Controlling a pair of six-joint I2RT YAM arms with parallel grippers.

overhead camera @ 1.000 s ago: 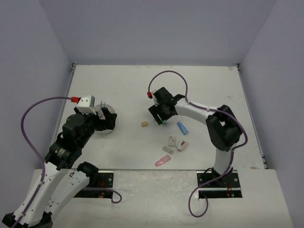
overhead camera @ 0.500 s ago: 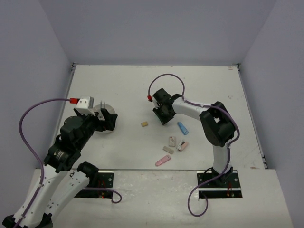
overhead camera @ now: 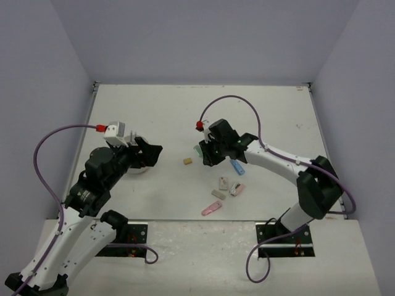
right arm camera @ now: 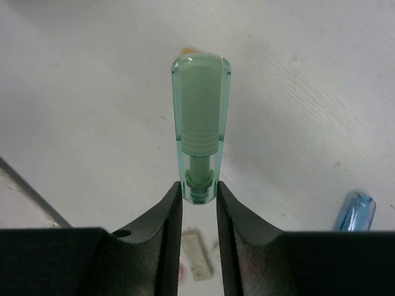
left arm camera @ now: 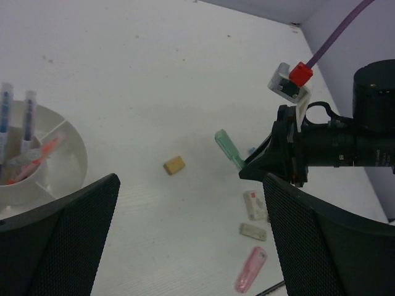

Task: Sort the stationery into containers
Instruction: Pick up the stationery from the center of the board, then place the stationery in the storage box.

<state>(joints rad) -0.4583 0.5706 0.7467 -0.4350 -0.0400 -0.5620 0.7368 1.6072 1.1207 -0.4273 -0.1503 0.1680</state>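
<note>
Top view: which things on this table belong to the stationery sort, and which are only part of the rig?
Job:
- green marker, clamped in the right gripper
- white holder, with pens inside
- tan eraser
- blue marker
- long pink marker
- short pink marker
- white eraser block
- grey eraser block

Not job:
- purple cable
- arm base plate

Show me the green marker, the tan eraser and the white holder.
green marker (right arm camera: 200, 105), right wrist view, its wide end.
tan eraser (left arm camera: 174, 164), left wrist view, top face.
white holder (left arm camera: 81, 161), left wrist view, outer rim.
</note>
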